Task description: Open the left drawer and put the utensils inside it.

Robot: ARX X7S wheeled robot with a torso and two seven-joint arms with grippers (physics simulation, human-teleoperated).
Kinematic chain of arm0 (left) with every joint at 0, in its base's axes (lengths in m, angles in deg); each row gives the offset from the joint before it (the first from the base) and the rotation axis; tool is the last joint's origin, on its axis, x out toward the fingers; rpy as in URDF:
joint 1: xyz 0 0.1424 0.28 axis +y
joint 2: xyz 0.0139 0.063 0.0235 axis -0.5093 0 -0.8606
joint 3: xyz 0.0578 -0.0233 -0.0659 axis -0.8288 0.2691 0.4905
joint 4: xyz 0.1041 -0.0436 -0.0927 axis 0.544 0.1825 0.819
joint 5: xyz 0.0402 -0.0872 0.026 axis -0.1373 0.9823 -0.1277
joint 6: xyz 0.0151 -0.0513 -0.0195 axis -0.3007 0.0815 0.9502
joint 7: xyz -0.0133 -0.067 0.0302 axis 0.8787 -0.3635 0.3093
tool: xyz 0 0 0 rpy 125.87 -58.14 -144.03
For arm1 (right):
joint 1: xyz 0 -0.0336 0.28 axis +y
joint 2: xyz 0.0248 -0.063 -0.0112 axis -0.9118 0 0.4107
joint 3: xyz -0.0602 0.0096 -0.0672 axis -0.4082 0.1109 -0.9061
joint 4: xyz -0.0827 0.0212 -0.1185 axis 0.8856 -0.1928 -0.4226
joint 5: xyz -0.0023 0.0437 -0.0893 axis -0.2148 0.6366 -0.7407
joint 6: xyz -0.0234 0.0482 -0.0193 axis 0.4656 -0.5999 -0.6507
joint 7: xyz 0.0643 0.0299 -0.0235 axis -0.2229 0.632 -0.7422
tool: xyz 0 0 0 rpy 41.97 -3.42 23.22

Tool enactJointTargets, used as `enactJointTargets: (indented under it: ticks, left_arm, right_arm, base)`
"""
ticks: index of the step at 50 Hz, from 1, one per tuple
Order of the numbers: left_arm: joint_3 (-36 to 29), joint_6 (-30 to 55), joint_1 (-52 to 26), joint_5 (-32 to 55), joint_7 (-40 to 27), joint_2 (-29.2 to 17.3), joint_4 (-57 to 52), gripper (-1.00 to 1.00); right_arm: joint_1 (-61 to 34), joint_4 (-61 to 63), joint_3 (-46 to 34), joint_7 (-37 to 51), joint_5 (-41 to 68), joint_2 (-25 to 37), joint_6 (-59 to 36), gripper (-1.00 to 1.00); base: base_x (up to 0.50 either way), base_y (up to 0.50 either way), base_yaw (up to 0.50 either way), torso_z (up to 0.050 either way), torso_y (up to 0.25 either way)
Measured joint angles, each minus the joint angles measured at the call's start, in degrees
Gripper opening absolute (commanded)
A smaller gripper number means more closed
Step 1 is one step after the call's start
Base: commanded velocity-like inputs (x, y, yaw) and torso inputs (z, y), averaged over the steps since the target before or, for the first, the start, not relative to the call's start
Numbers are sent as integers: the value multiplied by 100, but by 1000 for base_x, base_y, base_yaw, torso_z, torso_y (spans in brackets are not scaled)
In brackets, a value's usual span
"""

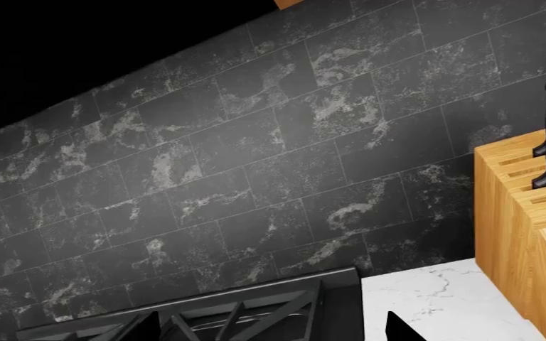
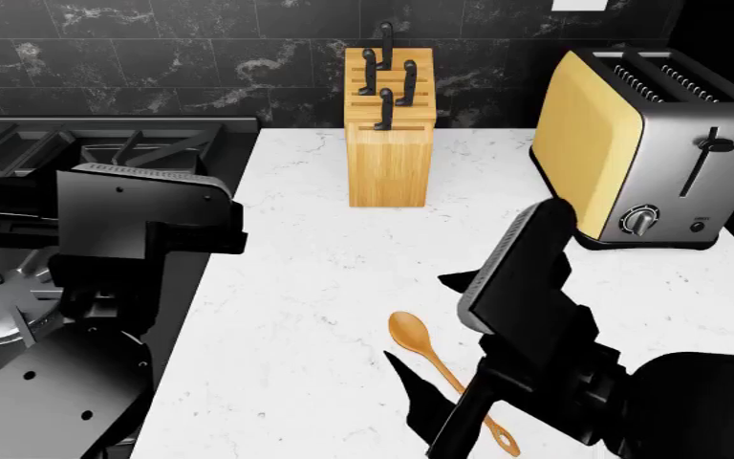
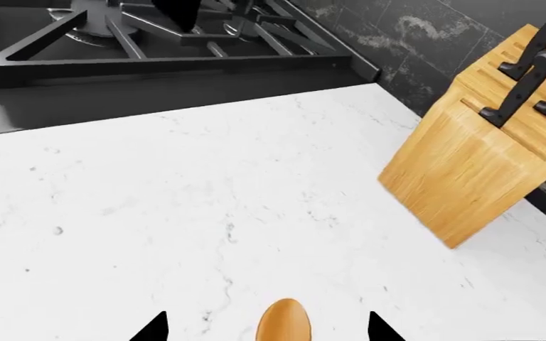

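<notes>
I can read no brand, label or writing on anything here. My right hand (image 2: 434,406) hangs low at the lower middle of the head view, forearm slanting down from the right, its two dark fingertips (image 3: 154,328) spread apart on either side of the slim golden wooden spoon (image 2: 445,375); the hand is released and grips nothing. The spoon lies flat on the white marble table (image 2: 303,287), bowl toward the upper left, holed handle end toward the bottom edge. My left hand sits at the left of the head view over the black gas stove (image 2: 35,143); I cannot tell whether it is released or clenched. At the upper middle stands the light wooden knife block (image 2: 390,143) with black-handled knives (image 2: 384,96), and at the upper right a yellow and steel toaster (image 2: 648,153).
</notes>
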State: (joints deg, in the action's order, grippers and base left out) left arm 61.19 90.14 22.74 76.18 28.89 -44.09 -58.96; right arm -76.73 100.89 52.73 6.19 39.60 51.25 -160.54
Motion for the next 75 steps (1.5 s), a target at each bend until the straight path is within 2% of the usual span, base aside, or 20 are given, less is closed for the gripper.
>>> enactJointTargets:
  ticks: [17,30,56,75]
  left_arm:
    - [-11,-15,0,8,-10,-6,25,100]
    - [-52,-47,-5,-4,-17,2,66,100]
    - [-69,-62,-7,3,-40,-8,80,100]
    - [-81,-46,-29,19,-55,-14,79,100]
  right_arm:
    - [897,-307,-357,-772,-1487,19,994,100]
    - [1471,-561,-590,-1085,-2158,111,1579,100]
    - [2324,-1052,-582,-1422,-2744,298,2638,100]
    - [2355,-1723,-635,-1755,-2898,-1,3154,100]
  base:
    - [0,0,0,0,0]
    - [0,0,0,0,0]
    - [0,0,0,0,0]
    - [0,0,0,0,0]
